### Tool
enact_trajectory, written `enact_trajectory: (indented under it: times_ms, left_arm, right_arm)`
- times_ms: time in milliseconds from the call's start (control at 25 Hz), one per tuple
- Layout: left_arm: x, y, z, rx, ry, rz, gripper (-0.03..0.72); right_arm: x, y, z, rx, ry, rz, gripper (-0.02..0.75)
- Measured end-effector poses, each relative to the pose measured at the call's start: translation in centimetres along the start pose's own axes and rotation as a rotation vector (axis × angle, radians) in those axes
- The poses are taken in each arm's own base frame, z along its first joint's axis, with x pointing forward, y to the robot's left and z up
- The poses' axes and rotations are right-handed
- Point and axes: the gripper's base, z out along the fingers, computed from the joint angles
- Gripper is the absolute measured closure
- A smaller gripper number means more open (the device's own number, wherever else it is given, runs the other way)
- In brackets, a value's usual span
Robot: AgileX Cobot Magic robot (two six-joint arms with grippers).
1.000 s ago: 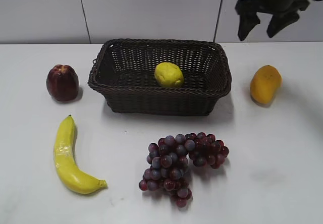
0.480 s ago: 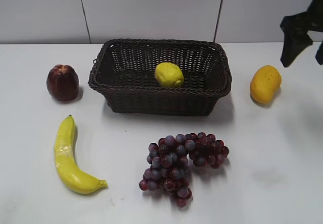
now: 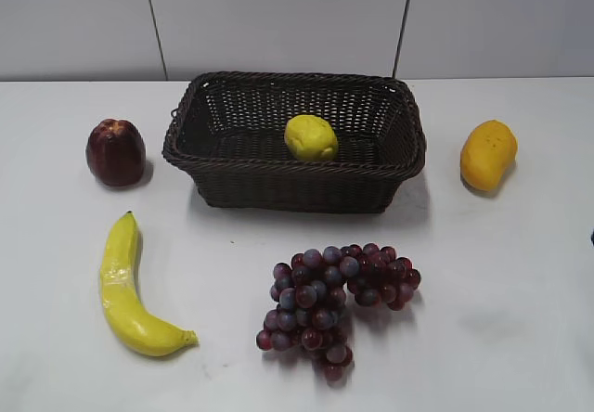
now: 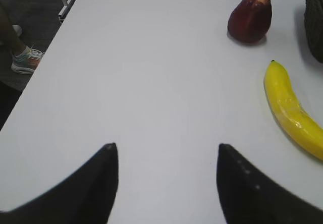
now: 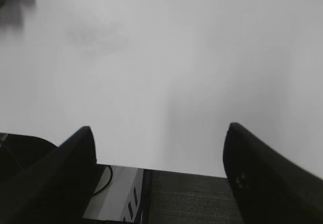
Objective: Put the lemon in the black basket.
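- At the far left, a dark red apple (image 3: 115, 152) sits on the white table (image 3: 520, 282), apart from the basket's left wall.
- Near and left, a banana (image 3: 130, 291) lies lengthwise, bare table all round it.
- The left gripper (image 4: 164, 158) hangs over the table's left part with its fingers partly open and nothing between them; the table's left edge runs beside it, floor and a shoe (image 4: 25, 61) beyond.
- In the middle, toward the far wall, stands the black basket (image 3: 295, 186), its braided rim unbroken all round.
- The lemon (image 3: 310, 137) lies inside the basket, on its floor toward the near wall, roughly centred.
- Near of the basket, a bunch of purple grapes (image 3: 334, 301) lies with a clear strip of table between.
- To the right, an orange-yellow mango (image 3: 487, 154) lies just off the basket's right end, not touching.
- The right gripper (image 5: 159, 148) is spread wide and empty, over the table's edge, bare white surface ahead.
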Motion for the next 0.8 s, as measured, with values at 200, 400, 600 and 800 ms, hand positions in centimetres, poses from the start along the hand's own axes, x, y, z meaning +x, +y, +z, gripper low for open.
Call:
enact_trajectory:
  times_ms: [200,400,600,800]
  left_arm:
    - [0.0,0.0,0.0,0.000,0.000,0.000,0.232]
    - [0.0,0.0,0.0,0.000,0.000,0.000,0.232]
    - [0.0,0.0,0.0,0.000,0.000,0.000,0.232]
    - [0.0,0.0,0.0,0.000,0.000,0.000,0.232]
  right_arm:
    - [3.0,0.0,-0.9,-0.002,-0.065,-0.005,0.146]
    - [5.5,0.0,-1.6,-0.006,-0.120,-0.007,0.146]
    - [7.4,0.1,-3.0,-0.010,-0.210,-0.017,0.146]
    - [9.2,0.2,-4.6,-0.018,-0.356,-0.031,0.146]
